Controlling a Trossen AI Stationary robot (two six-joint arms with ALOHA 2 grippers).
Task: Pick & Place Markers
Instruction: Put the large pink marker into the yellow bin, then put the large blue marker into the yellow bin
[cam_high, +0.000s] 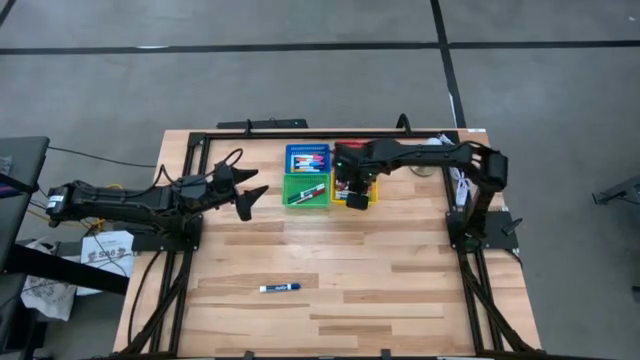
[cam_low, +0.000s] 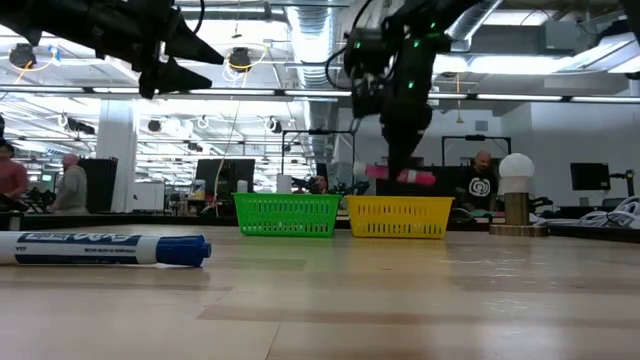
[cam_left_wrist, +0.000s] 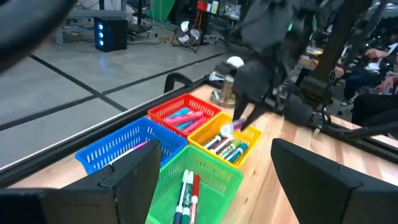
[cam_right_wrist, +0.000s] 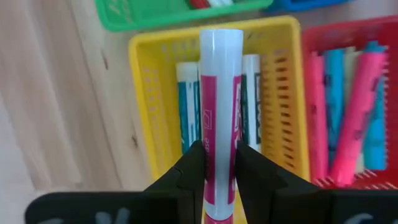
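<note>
One pink marker (cam_right_wrist: 219, 112), pinched by the right hand (cam_right_wrist: 219, 163) above the yellow basket (cam_right_wrist: 143, 93) mid-frame, may overhang the rim if released; the left hand (cam_high: 243, 190) idles open.

Desk (cam_high: 380, 290): pale wood planks, smooth satin finish; baskets (cam_left_wrist: 214, 177): coloured plastic mesh; held marker (cam_right_wrist: 220, 118): glossy white-and-pink plastic barrel; right tool (cam_right_wrist: 219, 167): matt black fingers; floor (cam_high: 300, 80): dull grey, smooth
</note>
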